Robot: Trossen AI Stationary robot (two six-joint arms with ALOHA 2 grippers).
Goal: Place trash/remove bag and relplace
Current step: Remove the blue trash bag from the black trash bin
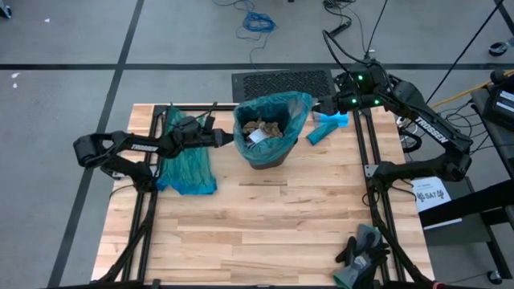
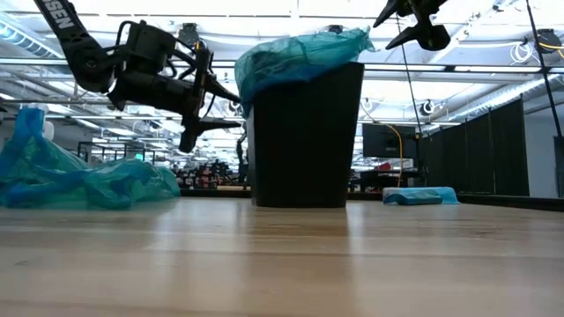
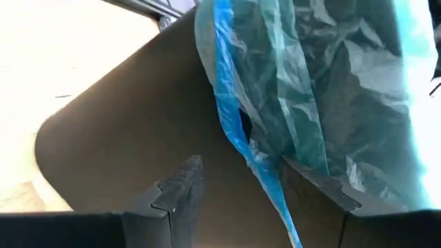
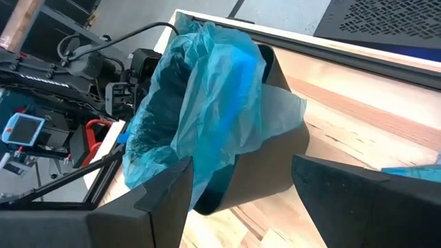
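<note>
high view: the trash (image 1: 263, 128) lies inside the black bin (image 1: 269, 152), lined with a teal bag (image 1: 301, 104). left gripper (image 1: 227, 138), fingers spread, straddles the bag's edge; right gripper (image 1: 319, 104), fingers spread, hovers beside the rim.

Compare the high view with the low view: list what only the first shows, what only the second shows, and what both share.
Only the high view: the trash inside the bin, the gloves at the table's near right corner, and the floor mat beyond the table.

Only the low view: the bin's full black side wall and the room behind it, with ceiling lights and a monitor.

Both: the bin with its teal liner, the spare teal bag lying on the table, the light-blue pack, and the left end effector open beside the bin's rim.
</note>
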